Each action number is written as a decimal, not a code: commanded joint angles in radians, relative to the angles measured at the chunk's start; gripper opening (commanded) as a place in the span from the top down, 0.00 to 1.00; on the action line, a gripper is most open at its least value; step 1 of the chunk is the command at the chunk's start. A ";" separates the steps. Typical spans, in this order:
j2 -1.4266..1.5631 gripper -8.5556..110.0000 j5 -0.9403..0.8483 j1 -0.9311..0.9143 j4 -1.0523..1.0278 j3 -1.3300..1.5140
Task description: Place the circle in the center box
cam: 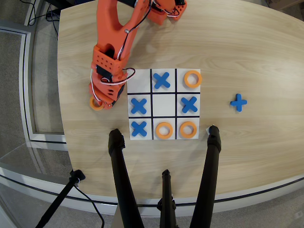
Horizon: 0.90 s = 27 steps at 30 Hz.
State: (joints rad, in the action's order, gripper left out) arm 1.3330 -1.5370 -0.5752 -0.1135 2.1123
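Hovering end effector [100,102] left of board, over the circle [96,103].
Grip state unclear; center box [164,105] empty.

orange ring [96,104] half hidden under the arm's head [107,80], jaws out of sight beneath

Orange printed arm [110,42], black servo blocks, thin white and red cables looping alongside.
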 commanded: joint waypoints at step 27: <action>0.635 0.93 0.209 0.146 -0.388 0.031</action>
State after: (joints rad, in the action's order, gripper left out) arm 1.8837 -1.3438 -0.4541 -0.4433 2.2028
